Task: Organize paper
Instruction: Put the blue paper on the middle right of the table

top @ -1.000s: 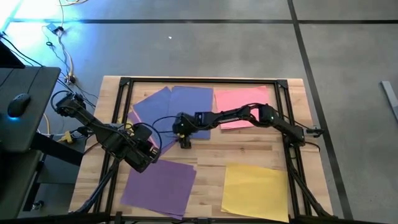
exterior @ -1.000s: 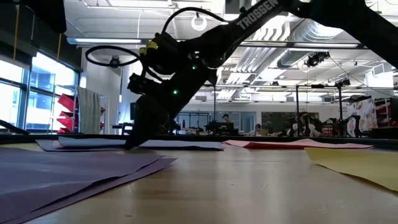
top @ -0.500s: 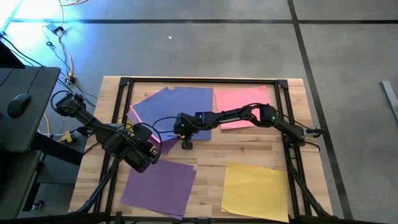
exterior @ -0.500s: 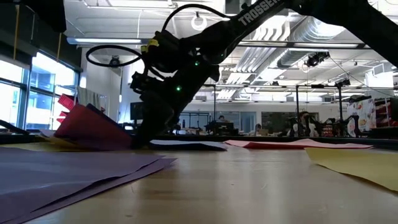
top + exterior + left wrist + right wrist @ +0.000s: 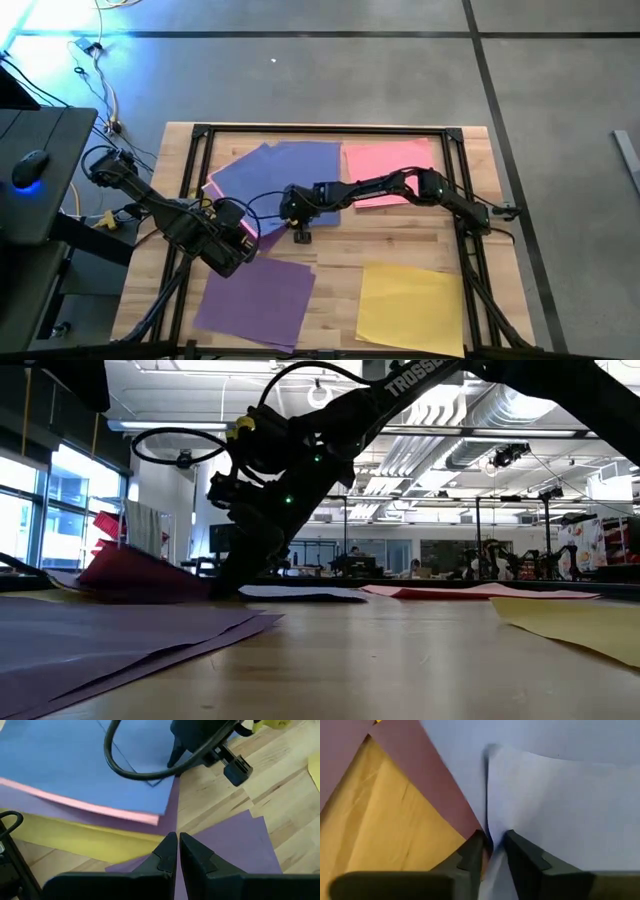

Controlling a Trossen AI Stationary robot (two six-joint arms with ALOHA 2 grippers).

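Your right gripper (image 5: 492, 851) sits at the near edge of the overlapping blue sheets (image 5: 290, 165), fingers slightly apart at a blue sheet corner (image 5: 540, 805); the left gripper (image 5: 177, 851) hovers nearby over the purple sheet (image 5: 255, 297), fingers together, holding nothing. Risk: thin paper may slip out, crease, or drag the pink (image 5: 388, 160) and lower sheets w/ it (they overlap). The yellow sheet (image 5: 410, 305) lies apart. Only legible text: "TROSSEN" on the arm (image 5: 415, 378).

Wooden surface (image 5: 400, 240) bearing coloured paper: overlapping blue sheets (image 5: 285, 170) and a pink sheet (image 5: 390, 165) at the far side; a purple sheet (image 5: 255, 298) and a yellow sheet (image 5: 410, 305) nearer.
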